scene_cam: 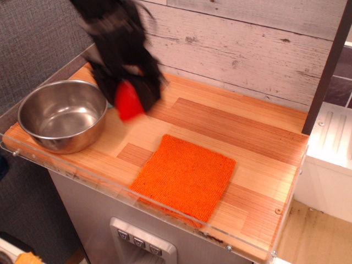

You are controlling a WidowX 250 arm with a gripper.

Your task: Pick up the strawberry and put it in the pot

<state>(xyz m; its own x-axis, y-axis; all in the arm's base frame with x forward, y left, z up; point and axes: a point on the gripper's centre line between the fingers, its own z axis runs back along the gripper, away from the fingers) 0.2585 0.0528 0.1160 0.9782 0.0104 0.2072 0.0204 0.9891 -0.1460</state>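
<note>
The red strawberry (127, 102) hangs in the air, held between the black fingers of my gripper (128, 99). The arm is motion-blurred. The gripper is shut on the strawberry, well above the wooden table, just right of the pot's rim. The shiny steel pot (61, 115) stands at the table's left end and shows nothing inside it.
A flat orange woven cloth (185, 175) lies bare near the table's front edge. A clear acrylic lip (165, 212) runs along the front. A plank wall (247, 44) stands behind. A dark post (330, 66) rises at the right.
</note>
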